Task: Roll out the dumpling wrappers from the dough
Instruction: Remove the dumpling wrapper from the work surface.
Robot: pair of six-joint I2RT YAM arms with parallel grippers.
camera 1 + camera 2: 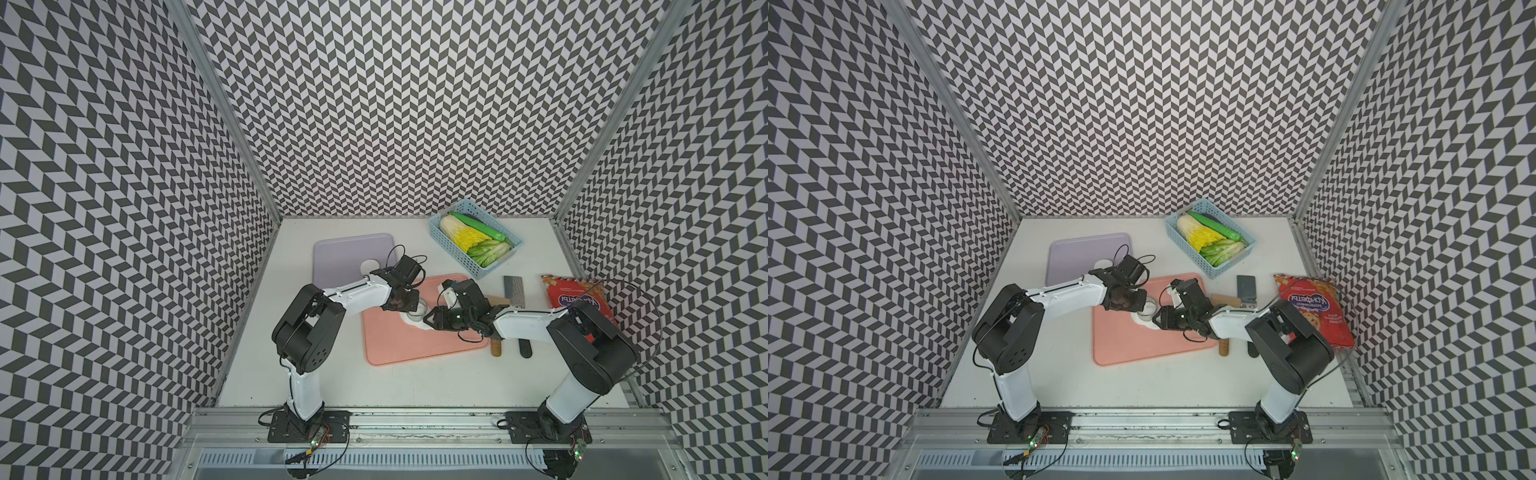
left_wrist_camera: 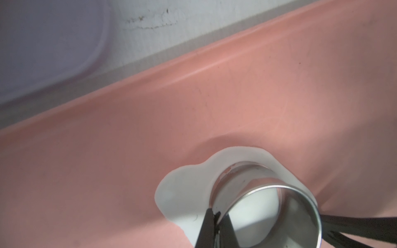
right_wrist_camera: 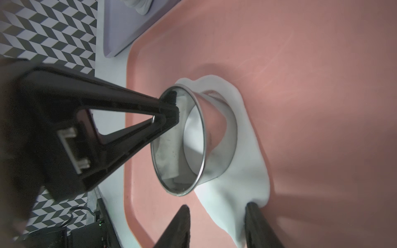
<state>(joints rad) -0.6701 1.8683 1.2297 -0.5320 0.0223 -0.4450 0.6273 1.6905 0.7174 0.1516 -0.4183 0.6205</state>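
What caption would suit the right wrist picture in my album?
Left gripper pinches a metal ring set in flat dough on a pink board; right gripper open nearby.

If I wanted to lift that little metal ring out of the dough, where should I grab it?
Probably by its thin wall at the top rim, from above, one finger inside and one outside. The metal ring stands upright and open-topped in the dough, so the rim is free while its base is pressed in. The left gripper pinches it that way.
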